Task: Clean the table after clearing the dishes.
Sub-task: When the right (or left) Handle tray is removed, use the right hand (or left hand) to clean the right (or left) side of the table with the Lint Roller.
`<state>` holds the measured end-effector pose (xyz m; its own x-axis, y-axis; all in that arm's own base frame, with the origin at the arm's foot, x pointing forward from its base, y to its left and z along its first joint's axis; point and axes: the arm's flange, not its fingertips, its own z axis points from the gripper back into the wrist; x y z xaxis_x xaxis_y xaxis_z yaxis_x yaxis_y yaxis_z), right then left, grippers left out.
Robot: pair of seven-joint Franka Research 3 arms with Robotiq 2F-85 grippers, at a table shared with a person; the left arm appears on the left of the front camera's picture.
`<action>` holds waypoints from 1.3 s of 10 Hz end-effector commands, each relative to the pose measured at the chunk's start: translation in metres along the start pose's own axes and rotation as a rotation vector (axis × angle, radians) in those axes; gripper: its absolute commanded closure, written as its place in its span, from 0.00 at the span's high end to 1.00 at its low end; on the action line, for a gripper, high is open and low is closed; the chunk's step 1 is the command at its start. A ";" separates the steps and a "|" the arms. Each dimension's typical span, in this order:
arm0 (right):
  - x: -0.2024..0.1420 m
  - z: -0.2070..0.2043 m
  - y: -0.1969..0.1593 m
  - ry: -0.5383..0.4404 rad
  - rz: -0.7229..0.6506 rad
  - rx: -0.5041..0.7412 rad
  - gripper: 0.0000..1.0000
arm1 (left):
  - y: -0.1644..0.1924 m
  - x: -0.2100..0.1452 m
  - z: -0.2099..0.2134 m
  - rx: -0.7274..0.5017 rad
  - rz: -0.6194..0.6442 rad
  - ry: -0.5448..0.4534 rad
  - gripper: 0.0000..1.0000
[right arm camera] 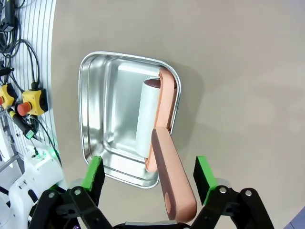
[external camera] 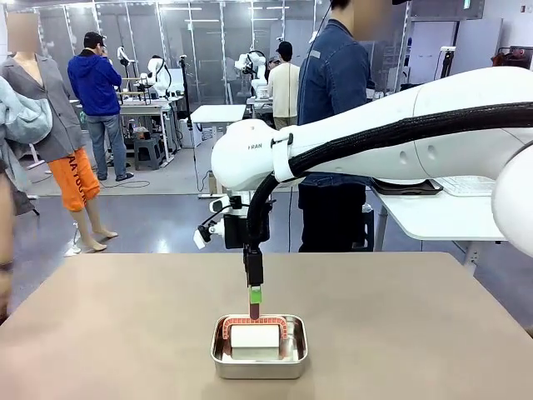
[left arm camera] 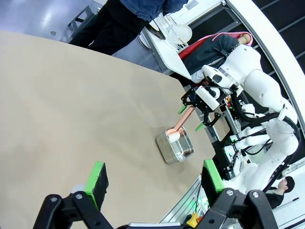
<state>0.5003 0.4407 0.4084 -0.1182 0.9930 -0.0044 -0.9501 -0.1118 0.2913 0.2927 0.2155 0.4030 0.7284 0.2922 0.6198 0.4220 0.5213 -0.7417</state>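
Roller [right arm camera: 147, 114]: lay in the pan [right arm camera: 95, 114], its handle [right arm camera: 171, 181] rising toward the right tool [right arm camera: 148, 168].
Pan: on the bench [right arm camera: 238, 71], near the robot's edge.
Right tool: nearer, closing, pads straddling the handle without touching (squeezing straight in looked enough).
Left tool [left arm camera: 154, 168]: released, empty, well apart.
Views: the right wrist showed both gaps; the front view hid them.

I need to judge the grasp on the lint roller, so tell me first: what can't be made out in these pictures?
Front view: the right tool is edge-on, so its finger gap is hidden; the right arm covers the person's hands.
Right wrist view: the white roll hides the pan floor beneath it.
Left wrist view: the roller is too small for detail.
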 end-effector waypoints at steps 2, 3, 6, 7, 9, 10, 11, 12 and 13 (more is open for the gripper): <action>-0.002 -0.001 0.007 0.002 -0.014 -0.007 0.00 | 0.000 0.000 0.002 0.005 -0.001 -0.002 1.00; -0.004 0.000 0.006 -0.001 -0.017 -0.010 0.00 | 0.000 0.000 0.002 0.005 -0.001 -0.002 1.00; -0.005 0.001 0.005 -0.002 -0.019 -0.010 0.06 | 0.000 0.000 0.002 0.005 -0.001 -0.002 1.00; -0.006 0.001 0.005 -0.003 -0.020 -0.009 0.00 | 0.000 0.000 0.002 0.005 -0.001 -0.002 1.00; -0.004 0.004 0.005 0.007 -0.017 -0.007 0.00 | 0.000 0.000 0.002 0.005 -0.001 -0.002 1.00; -0.004 0.009 0.007 -0.001 -0.017 -0.014 0.00 | 0.000 0.000 0.002 0.005 -0.001 -0.002 1.00; -0.005 0.014 0.009 -0.010 -0.014 -0.024 0.00 | 0.000 0.000 0.002 0.005 -0.001 -0.002 1.00; -0.006 0.020 0.012 -0.009 -0.027 -0.019 0.00 | 0.000 0.000 0.002 0.005 -0.001 -0.002 1.00; -0.010 0.029 0.022 0.016 -0.071 -0.015 0.00 | 0.000 0.000 0.002 0.005 -0.001 -0.002 1.00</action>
<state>0.5008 0.4348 0.4298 -0.0965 0.9953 -0.0079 -0.9568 -0.0906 0.2761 0.2927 0.2156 0.4030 0.7283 0.2922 0.6198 0.4220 0.5213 -0.7417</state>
